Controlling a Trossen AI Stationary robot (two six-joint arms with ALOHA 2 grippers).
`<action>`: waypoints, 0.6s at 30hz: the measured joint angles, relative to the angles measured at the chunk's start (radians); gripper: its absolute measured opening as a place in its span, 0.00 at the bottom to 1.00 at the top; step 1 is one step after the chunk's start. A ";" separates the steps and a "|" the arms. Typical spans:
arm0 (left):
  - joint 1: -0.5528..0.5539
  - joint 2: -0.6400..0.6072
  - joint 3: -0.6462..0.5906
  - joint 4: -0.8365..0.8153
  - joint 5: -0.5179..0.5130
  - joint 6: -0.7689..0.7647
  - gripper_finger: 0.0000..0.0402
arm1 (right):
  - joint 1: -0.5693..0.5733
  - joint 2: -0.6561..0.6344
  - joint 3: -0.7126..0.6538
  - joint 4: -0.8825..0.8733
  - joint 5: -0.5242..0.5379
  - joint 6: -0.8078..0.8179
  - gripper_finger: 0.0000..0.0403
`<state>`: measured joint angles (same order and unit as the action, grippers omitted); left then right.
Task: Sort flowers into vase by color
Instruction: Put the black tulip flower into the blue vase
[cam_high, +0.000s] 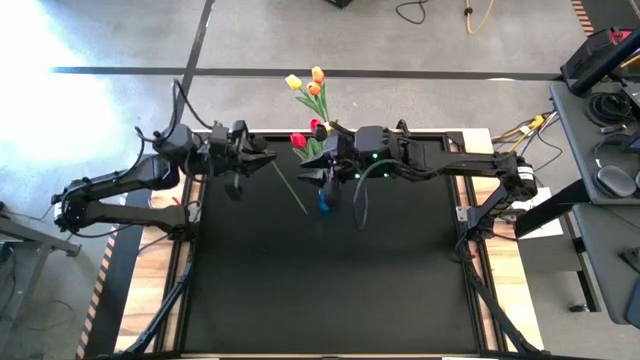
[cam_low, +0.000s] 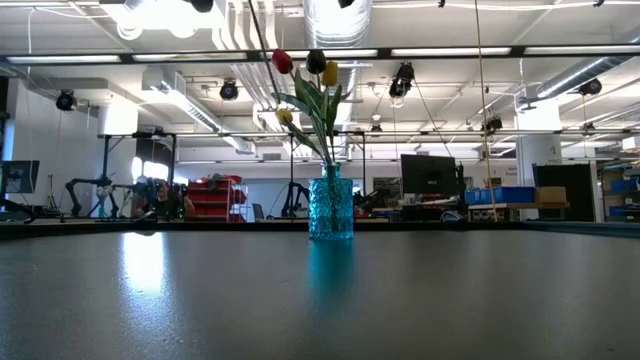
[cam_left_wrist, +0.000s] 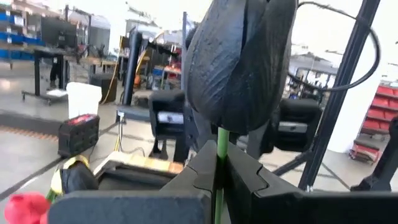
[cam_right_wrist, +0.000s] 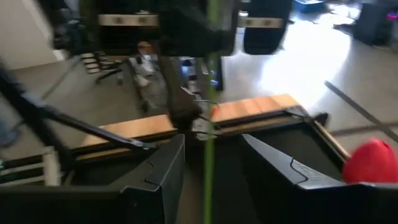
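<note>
A blue glass vase (cam_low: 331, 208) (cam_high: 325, 202) stands near the table's far middle. It holds several tulips (cam_low: 315, 90) with red, yellow and black heads (cam_high: 310, 88). My left gripper (cam_high: 262, 160) (cam_left_wrist: 217, 180) is raised left of the vase and shut on one more tulip. That tulip's head (cam_left_wrist: 239, 62) looks dark against the light, and its thin stem (cam_high: 290, 190) slants down toward the vase. My right gripper (cam_high: 308, 172) (cam_right_wrist: 211, 180) hovers above the vase, open, with a green stem (cam_right_wrist: 210, 124) standing between its fingers, untouched. Neither gripper shows in the low view. My left gripper pinches the tulip's green stem (cam_left_wrist: 218, 163) between its two fingers, just below the head. The head stands beyond the fingertips and the rest of the stem trails down toward the vase. Whether the lower end (cam_high: 305, 210) sits in the vase, I cannot tell.
The black table mat (cam_high: 330, 290) stretches from the vase toward the near edge. Wooden side strips (cam_high: 150, 250) and the arm bases flank it. Cables and a bench with gear (cam_high: 605, 120) lie off the table's right side.
</note>
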<state>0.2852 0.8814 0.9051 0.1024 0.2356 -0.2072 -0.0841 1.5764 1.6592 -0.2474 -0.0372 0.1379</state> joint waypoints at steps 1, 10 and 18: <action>0.000 0.001 0.001 0.013 0.001 -0.001 0.00 | -0.003 0.000 0.004 -0.001 -0.028 -0.003 0.37; -0.002 0.044 0.002 0.037 0.031 -0.026 0.00 | -0.021 0.010 0.010 0.002 -0.117 0.053 0.38; -0.012 0.091 0.014 0.072 0.072 -0.039 0.00 | -0.031 0.022 0.010 0.009 -0.092 0.104 0.38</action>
<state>0.2734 0.9723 0.9186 0.1749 0.3079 -0.2467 -0.1154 1.5983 1.6688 -0.2381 -0.1289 0.2421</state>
